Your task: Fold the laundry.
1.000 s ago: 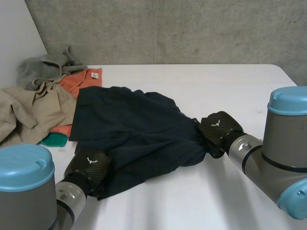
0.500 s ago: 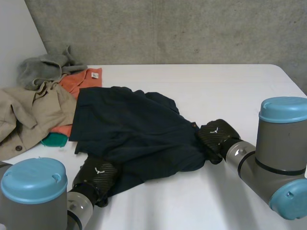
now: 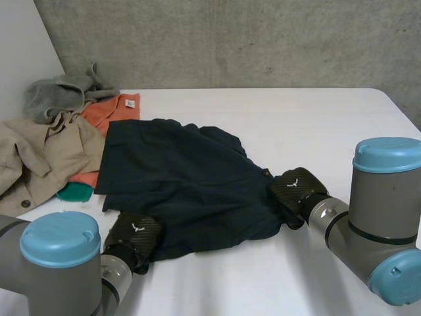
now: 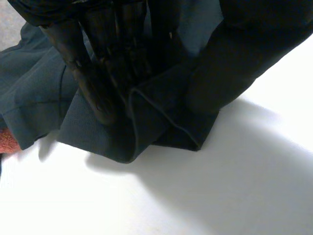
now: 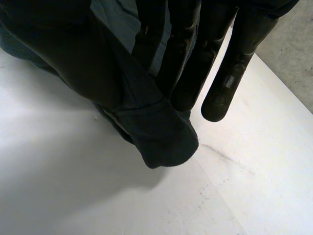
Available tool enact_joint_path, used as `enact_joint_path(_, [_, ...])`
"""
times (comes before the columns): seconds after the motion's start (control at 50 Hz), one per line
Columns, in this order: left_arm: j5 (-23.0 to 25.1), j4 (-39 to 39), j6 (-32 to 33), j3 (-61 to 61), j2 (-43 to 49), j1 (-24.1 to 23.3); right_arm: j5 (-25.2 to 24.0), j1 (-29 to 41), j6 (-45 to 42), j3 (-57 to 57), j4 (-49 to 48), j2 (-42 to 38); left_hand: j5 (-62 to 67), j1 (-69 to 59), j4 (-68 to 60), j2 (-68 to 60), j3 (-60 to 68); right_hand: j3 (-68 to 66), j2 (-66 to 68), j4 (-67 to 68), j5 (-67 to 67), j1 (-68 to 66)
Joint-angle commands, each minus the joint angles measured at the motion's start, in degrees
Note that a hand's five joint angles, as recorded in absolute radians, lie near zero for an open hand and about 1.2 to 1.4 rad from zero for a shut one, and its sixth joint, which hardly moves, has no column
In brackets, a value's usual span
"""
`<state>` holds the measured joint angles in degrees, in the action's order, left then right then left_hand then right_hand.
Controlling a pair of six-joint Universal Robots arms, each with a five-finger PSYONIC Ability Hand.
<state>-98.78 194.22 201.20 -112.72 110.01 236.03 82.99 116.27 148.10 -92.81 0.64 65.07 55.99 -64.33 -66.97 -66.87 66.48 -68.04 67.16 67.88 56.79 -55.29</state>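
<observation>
A dark navy garment (image 3: 184, 184) lies spread over the middle of the white table (image 3: 309, 118). My left hand (image 3: 135, 236) is at its near left corner. In the left wrist view the fingers (image 4: 117, 44) and thumb pinch a folded hem of the cloth (image 4: 161, 117) just above the table. My right hand (image 3: 295, 187) is at the garment's near right corner. In the right wrist view its straight fingers (image 5: 230, 63) and thumb hold a bunched tip of the cloth (image 5: 156, 132), which hangs over the table.
A heap of clothes sits at the table's far left: a beige garment (image 3: 39, 155), an orange one (image 3: 108, 112), a grey one (image 3: 59, 95) and a bit of green cloth (image 3: 74, 192). A concrete wall stands behind the table.
Both hands have moved down toward the table. The left hand opened briefly and closed again on the near left corner.
</observation>
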Motion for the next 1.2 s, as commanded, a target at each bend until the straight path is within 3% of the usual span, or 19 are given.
enact_joint_path(0.02, [-2.12,-0.86,1.73,1.45,-4.43,1.19,0.50,-0.34,-0.09,0.61,0.67,0.85,14.01,-15.67,-13.03,-13.13,13.52,-11.96,12.84,12.12,13.21,-24.71])
enact_joint_path(0.1, [-2.21,-4.53,5.32,1.80,-16.27,1.28,1.29,-0.52,-2.10,1.23,4.62,5.05,14.01,-15.67,-13.03,-13.13,13.52,-11.96,12.84,12.12,13.21,-24.71])
enact_joint_path(0.26, [0.59,-17.62,7.10,9.35,-33.62,1.54,2.70,-7.64,-16.33,6.23,24.13,21.67,14.01,-15.67,-13.03,-13.13,13.52,-11.96,12.84,12.12,13.21,-24.71])
enact_joint_path(0.34, [2.62,-22.91,6.84,12.52,-34.95,1.72,2.88,-9.31,-21.52,7.56,29.24,26.51,14.01,-15.67,-13.03,-13.13,13.52,-11.96,12.84,12.12,13.21,-24.71])
enact_joint_path(0.44, [3.33,-23.89,6.57,13.85,-34.08,2.24,2.53,-10.45,-23.47,6.77,31.09,28.18,14.01,-15.67,-13.03,-13.13,13.52,-11.96,12.84,12.12,13.21,-24.71])
enact_joint_path(0.54, [3.50,-21.88,6.57,14.99,-24.25,2.68,2.61,-9.84,-23.29,4.48,30.39,25.03,14.01,-15.67,-13.03,-13.13,13.52,-11.96,12.84,12.12,13.21,-24.71])
enact_joint_path(0.64, [2.98,-16.43,7.36,23.92,-7.76,2.86,3.40,-9.66,-22.77,9.55,23.91,11.00,14.01,-15.67,-13.03,-13.13,13.52,-11.96,12.84,12.12,13.21,-24.71])
enact_joint_path(0.76, [2.71,-13.44,9.29,45.27,6.16,3.38,6.04,-8.26,-19.60,20.20,12.57,3.67,14.01,-15.67,-13.03,-13.13,13.52,-11.96,12.84,12.12,13.21,-24.71])
enact_joint_path(0.84, [1.92,-7.21,11.40,60.31,10.57,5.40,6.74,-6.50,-19.51,29.34,-1.40,-1.52,14.01,-15.67,-13.03,-13.13,13.52,-11.96,12.84,12.12,13.21,-24.71])
enact_joint_path(0.86, [1.84,-5.19,11.84,62.78,10.92,5.76,6.74,-5.89,-19.25,32.05,-9.17,-2.31,14.01,-15.67,-13.03,-13.13,13.52,-11.96,12.84,12.12,13.21,-24.71])
enact_joint_path(0.88, [1.83,-0.47,12.63,67.24,11.62,6.02,6.57,-5.80,-19.16,32.78,-12.12,-2.32,14.01,-15.67,-13.03,-13.13,13.52,-11.96,12.84,12.12,13.21,-24.71])
enact_joint_path(0.98, [1.22,12.04,13.34,74.31,11.81,6.37,6.04,-5.18,-18.98,35.51,-29.98,-2.49,14.01,-15.67,-13.03,-13.13,13.52,-11.96,12.84,12.12,13.21,-24.71])
enact_joint_path(1.12, [1.13,14.35,13.16,74.32,11.37,5.41,5.95,-3.51,-18.37,37.79,-31.14,-3.02,14.01,-15.67,-13.03,-13.13,13.52,-11.96,12.84,12.12,13.21,-24.71])
enact_joint_path(1.2, [1.57,13.29,12.99,66.78,10.67,4.18,6.92,-2.10,-17.40,36.74,-27.98,-2.84,14.01,-15.67,-13.03,-13.13,13.52,-11.96,12.84,12.12,13.21,-24.71])
